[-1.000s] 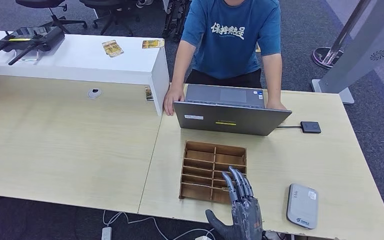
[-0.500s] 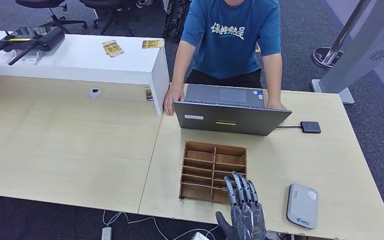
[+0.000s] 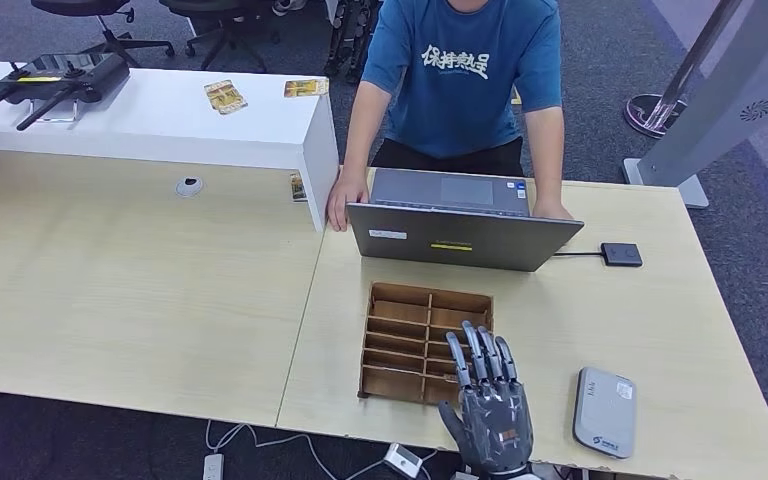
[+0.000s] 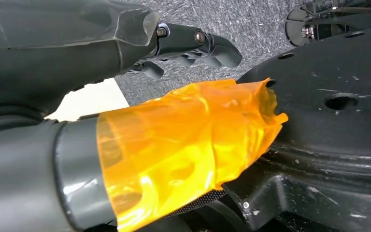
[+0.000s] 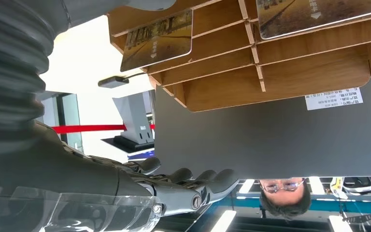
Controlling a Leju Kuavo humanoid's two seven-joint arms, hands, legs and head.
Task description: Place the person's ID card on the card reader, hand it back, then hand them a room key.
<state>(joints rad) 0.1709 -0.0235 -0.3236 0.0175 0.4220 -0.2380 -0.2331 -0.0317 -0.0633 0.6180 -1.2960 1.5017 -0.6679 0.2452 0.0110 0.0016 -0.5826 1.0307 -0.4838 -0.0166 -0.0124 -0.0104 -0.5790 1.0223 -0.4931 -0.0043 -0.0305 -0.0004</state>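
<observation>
Two room keys [image 5: 157, 39] (one laptop [image 3: 460, 238])

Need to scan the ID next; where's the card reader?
In the head view, the card reader lies on the table's near right edge, right of the right hand.

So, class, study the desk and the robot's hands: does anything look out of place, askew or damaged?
Mostly tidy. One oddity: crinkled orange tape is wrapped loosely round the left hand's thumb, like a makeshift patch. The wooden card rack, laptop and card reader sit square; the right hand hovers open.
</observation>
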